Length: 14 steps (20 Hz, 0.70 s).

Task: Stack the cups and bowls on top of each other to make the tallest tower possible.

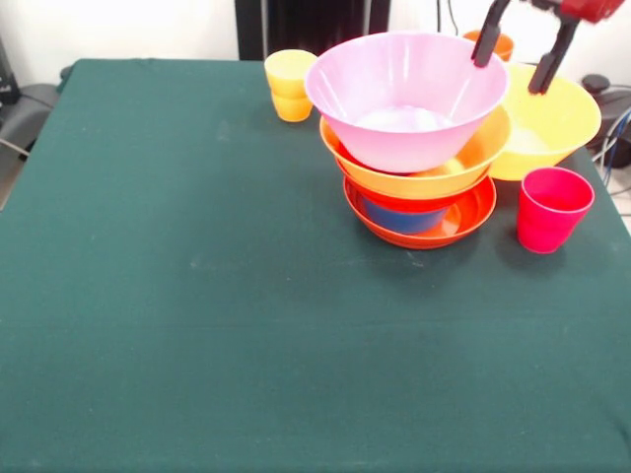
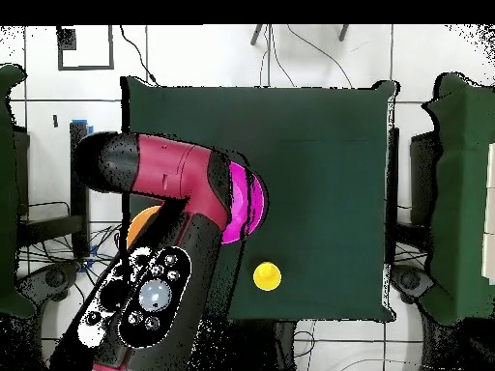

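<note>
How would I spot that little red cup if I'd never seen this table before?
Find the tower of nested bowls, topped by a big pink bowl, on the green table. In the front view, the red-pink cup stands alone just right of the tower's base. It is the only red tumbler; the yellow cup stands left of the tower, farther back.

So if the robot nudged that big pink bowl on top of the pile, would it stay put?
Probably not firmly. The large translucent pink plastic bowl sits tilted in the wide orange plastic bowl beneath, so it may rock or slide. Its glossy, thin-looking wall suggests it is light and slippery. The open end effector hovers just over its right rim.
</note>
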Available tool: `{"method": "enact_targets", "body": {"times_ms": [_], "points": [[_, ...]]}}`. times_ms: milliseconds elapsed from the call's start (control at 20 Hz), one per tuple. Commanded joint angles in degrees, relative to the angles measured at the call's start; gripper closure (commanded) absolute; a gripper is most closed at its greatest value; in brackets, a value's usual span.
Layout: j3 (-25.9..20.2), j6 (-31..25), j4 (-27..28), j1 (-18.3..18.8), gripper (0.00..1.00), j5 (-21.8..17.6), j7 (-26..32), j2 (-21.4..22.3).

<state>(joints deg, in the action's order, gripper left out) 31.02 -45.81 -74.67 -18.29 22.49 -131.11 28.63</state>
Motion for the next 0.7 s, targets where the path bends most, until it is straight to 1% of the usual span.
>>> {"method": "enact_targets", "body": {"times_ms": [50,200,350,450,550,700], "points": [[-3.53,-8.55,-1.38,0.37,0.0,-1.08,-8.08,2.38],[-3.43,-10.45,0.14,0.43,0.0,-0.99,-8.48,3.39],[-3.25,-13.72,1.75,0.74,0.0,-1.18,-8.24,4.67],[-3.19,-15.05,2.06,0.62,0.0,-1.26,-8.44,5.26],[-3.07,-15.7,2.52,0.33,0.0,-1.36,-9.08,5.17],[-3.28,-15.28,2.71,-0.11,0.0,-1.16,-10.18,4.55]]}}
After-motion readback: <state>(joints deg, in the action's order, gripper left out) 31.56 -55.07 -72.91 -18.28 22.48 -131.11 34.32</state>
